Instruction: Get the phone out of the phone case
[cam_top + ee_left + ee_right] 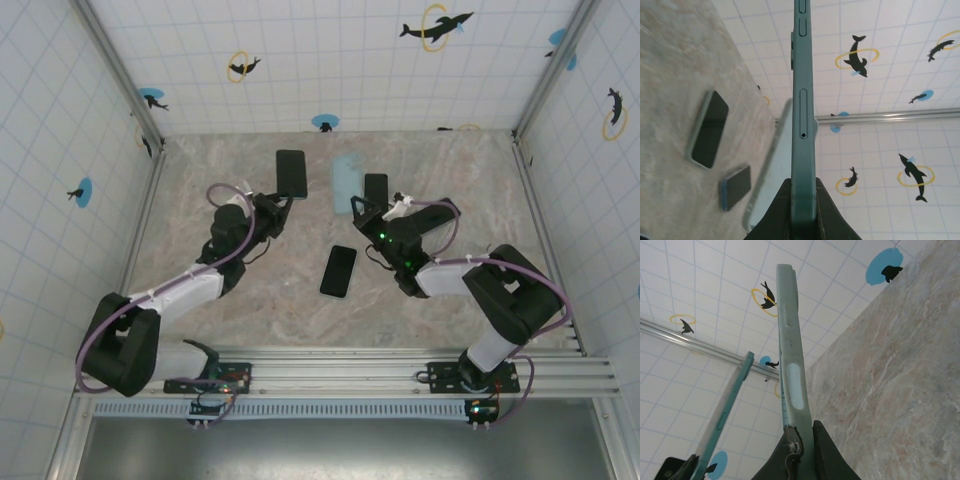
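Over on the left: clamping the phone (802, 125) by its bottom end with the left gripper (803, 210), jaws pressed together on both faces. Looking along it edge-on from the left wrist: teal frame, side buttons up top, tray slot about midway. From the top camera, holding it raised with the dark screen toward the lens, toward the back of the marble table (200, 160).

Across on the right: pinching the phone case (790, 355) at its lower edge with the right gripper (801, 445), fingers closed tight on it. Pale teal, edge-on from the right wrist, with cutouts running along the side. From above, showing up as a translucent pale-blue sheet, just beside the phone with a clear gap between them. No contact there: phone in one grip, case in the other, both lifted off the table.

Down on the table: lying flat and screen-up between the two arms, a spare phone (338, 270). Further back, just beside the case, a small dark handset (376, 188). Probably flat on the marble as well, going by the left wrist view, though hard to call from above with the right gripper so close.

All around, white tiled walls dotted with dolphin stickers (436, 27).
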You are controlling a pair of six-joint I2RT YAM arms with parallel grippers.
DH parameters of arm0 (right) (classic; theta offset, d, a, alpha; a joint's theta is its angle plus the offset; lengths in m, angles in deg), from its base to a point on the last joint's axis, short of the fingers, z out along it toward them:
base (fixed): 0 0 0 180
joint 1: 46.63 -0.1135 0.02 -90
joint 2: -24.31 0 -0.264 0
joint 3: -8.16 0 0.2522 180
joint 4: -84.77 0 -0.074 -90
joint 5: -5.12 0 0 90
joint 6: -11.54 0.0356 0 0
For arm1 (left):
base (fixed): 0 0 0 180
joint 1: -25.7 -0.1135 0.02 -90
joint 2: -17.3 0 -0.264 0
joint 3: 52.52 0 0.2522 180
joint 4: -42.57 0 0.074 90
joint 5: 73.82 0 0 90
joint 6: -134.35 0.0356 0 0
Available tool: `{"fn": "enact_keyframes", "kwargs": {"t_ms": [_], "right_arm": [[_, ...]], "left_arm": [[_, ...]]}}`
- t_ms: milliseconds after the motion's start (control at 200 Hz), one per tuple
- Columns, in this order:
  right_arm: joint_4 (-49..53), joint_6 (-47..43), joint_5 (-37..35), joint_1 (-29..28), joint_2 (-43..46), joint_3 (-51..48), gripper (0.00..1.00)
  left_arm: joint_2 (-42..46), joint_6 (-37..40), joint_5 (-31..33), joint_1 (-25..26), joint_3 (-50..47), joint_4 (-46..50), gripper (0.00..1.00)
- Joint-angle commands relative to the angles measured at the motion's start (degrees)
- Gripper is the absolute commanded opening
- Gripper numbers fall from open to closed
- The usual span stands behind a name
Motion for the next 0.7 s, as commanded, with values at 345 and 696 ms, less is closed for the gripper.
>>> {"fn": "enact_keyframes", "kwargs": {"t_ms": [345, 696], "right_arm": [[2.2, -0.8, 2.1, -2.0, -2.1, 6.0, 0.0], [2.9, -0.8, 4.1, -3.6, -7.0, 10.8, 0.0]], "left_arm": [[-9.4, 11.6, -20.1, -19.7, -3.3, -4.8, 0.0], [-16.3, 18.2, -26.7, -31.2, -4.1, -2.3, 0.0]]}}
